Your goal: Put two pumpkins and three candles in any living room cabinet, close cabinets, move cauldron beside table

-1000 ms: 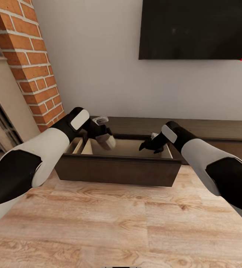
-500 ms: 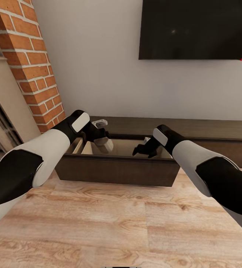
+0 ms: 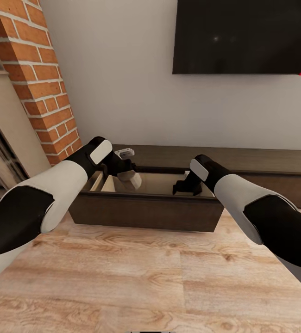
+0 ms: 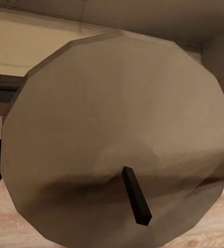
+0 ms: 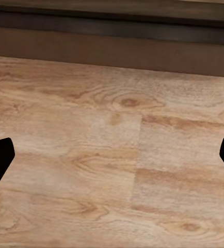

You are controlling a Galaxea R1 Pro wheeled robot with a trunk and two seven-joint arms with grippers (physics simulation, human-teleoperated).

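Left tool (image 3: 128, 178) clamped on candle (image 3: 131, 179) above open cabinet (image 3: 146, 210) drawer; right tool (image 3: 180, 186) spread apart, angled down.

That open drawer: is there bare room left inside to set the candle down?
Yes. The drawer floor is bare between the candle in the left tool and the right tool. It is tighter at the drawer's left end, where upright dividers stand.

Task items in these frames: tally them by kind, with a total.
Candles: 1, the candle held in the left claw over the open drawer
Cabinets: 1, the cabinet
Pumpkins: 0
Cauldrons: 0
Total: 2
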